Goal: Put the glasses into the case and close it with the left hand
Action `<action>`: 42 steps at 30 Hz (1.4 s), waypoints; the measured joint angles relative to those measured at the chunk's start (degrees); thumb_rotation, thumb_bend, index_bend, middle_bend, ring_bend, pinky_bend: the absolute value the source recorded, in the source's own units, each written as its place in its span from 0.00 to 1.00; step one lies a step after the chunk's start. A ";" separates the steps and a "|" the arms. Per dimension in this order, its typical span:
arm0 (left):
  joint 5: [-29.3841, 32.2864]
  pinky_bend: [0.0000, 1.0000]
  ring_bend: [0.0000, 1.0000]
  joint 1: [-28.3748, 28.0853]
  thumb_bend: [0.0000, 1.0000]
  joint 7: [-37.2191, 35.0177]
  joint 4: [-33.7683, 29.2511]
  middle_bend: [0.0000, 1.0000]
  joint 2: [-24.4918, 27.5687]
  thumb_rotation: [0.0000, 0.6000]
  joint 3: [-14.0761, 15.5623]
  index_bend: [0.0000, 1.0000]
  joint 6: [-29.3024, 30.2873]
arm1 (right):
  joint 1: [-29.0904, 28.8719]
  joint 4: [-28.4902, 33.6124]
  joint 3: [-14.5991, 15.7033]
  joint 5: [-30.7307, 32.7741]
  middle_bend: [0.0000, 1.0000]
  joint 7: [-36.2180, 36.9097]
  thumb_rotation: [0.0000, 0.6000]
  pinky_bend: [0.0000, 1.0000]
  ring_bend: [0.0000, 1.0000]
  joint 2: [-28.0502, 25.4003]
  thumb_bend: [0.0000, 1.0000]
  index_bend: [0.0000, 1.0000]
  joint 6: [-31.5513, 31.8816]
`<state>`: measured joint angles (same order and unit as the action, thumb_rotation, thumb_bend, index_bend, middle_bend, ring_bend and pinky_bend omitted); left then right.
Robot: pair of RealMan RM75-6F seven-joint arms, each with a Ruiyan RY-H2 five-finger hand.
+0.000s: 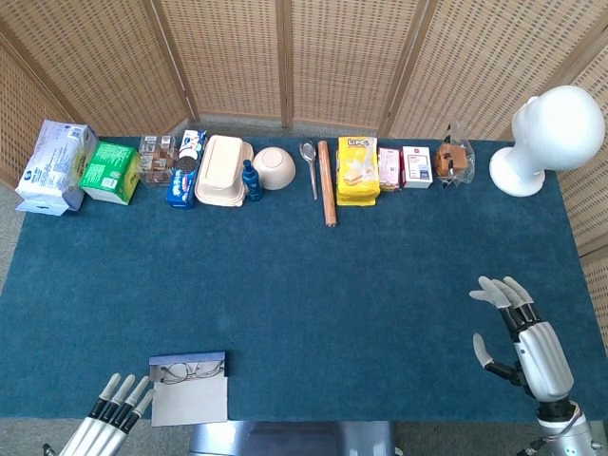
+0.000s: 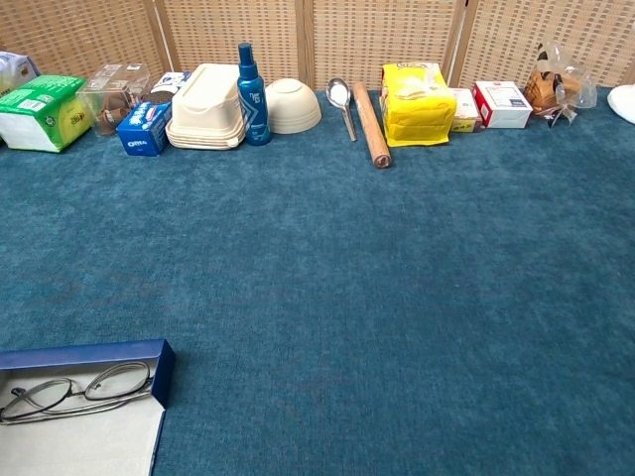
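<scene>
Head view showed the blue tabletop [image 1: 313, 285] in full, backed by wicker screens [image 1: 285, 57]. At its far right corner stood a white mannequin head [image 1: 556, 133]. Along the far edge ran a row of goods, none of them between the hands and the case: a white tissue pack [image 1: 55, 166], a green box [image 1: 107, 171], a cream lidded container [image 1: 222, 171], a yellow snack bag [image 1: 357, 171], a cream bowl [image 1: 274, 167], a wooden rolling pin [image 1: 327, 183], a blue biscuit pack [image 1: 183, 180], a red-and-white box [image 1: 416, 166], a blue bottle [image 1: 251, 180] and a metal spoon [image 1: 310, 166]. The open case [image 1: 188, 388] lay at the near left edge, its pale lid flat toward the robot, with the glasses [image 1: 186, 371] lying inside the blue tray. The left hand [image 1: 109, 423] sat just left of the case, apart from it, fingers straight and slightly spread, holding nothing. The right hand [image 1: 521, 337] hovered over the near right of the tabletop, well apart from the case, fingers spread and empty.

Chest view showed neither hand. It gave the closer look at the case [image 2: 89, 352] and the glasses [image 2: 74, 390], whose thin dark frame lay folded along the tray, and it showed the bottle [image 2: 251, 84] upright just beside the container [image 2: 206, 107].
</scene>
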<state>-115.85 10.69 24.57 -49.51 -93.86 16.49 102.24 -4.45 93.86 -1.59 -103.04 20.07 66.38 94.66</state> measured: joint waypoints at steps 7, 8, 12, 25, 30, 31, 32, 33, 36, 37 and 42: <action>-1.60 0.00 0.00 -0.04 0.24 0.63 4.96 0.00 -1.91 1.00 0.03 0.07 2.33 | 0.15 0.46 0.55 -0.87 0.27 0.39 1.00 0.11 0.13 -0.34 0.49 0.00 1.48; -1.84 0.00 0.00 -0.06 0.24 0.78 5.55 0.00 -2.13 1.00 0.11 0.07 2.53 | 0.19 0.52 0.67 -1.03 0.27 0.53 1.00 0.11 0.13 -0.41 0.49 0.00 1.71; -2.45 0.00 0.00 0.11 0.24 1.07 7.72 0.00 -3.26 0.99 0.46 0.07 3.38 | 0.49 0.63 0.98 -1.45 0.27 1.01 1.00 0.11 0.13 -0.79 0.49 0.00 2.84; -1.89 0.00 0.00 0.18 0.24 -0.05 12.68 0.00 -6.36 1.00 0.53 0.06 3.66 | 2.29 1.40 2.21 -2.08 0.27 2.30 1.00 0.11 0.13 -2.44 0.49 0.00 6.37; -2.62 0.00 0.00 -0.83 0.24 0.18 14.22 0.00 -7.90 1.00 1.07 0.06 3.10 | 3.29 1.99 2.79 -2.67 0.27 2.09 1.00 0.11 0.13 -3.02 0.48 0.00 7.93; -2.69 0.00 0.00 -1.03 0.24 0.24 14.22 0.00 -8.05 1.00 1.12 0.06 2.97 | 3.50 2.05 2.90 -2.76 0.27 2.08 1.00 0.11 0.13 -3.16 0.48 0.00 8.23; -2.74 0.00 0.00 -1.20 0.24 0.31 14.21 0.00 -8.16 1.00 1.17 0.06 2.83 | 3.75 2.11 3.04 -2.87 0.27 2.09 1.00 0.11 0.13 -3.34 0.48 0.00 8.59; -2.82 0.00 0.00 -1.38 0.24 0.39 14.17 0.00 -8.25 1.00 1.23 0.06 2.67 | 3.89 2.14 3.11 -2.92 0.27 2.14 1.00 0.11 0.13 -3.43 0.49 0.00 8.79; -2.99 0.00 0.00 -1.81 0.24 0.58 13.91 0.00 -8.46 0.99 1.38 0.06 2.37 | 4.31 2.16 3.25 -2.97 0.27 2.35 1.00 0.11 0.13 -3.67 0.49 0.00 9.48; -3.08 0.00 0.00 -1.97 0.24 0.63 13.82 0.00 -8.53 1.00 1.44 0.06 2.33 | 4.49 2.15 3.31 -2.99 0.27 2.44 1.00 0.11 0.13 -3.77 0.49 0.00 9.76; -3.87 0.00 0.00 -3.10 0.24 1.26 13.17 0.00 -8.84 0.99 1.84 0.07 2.10 | 5.52 1.88 3.61 -3.11 0.27 3.04 1.00 0.11 0.13 -4.24 0.48 0.00 11.43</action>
<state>-119.72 7.59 25.83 -36.35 -102.70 18.33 104.34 1.07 95.74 2.02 -106.16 23.11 62.15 106.09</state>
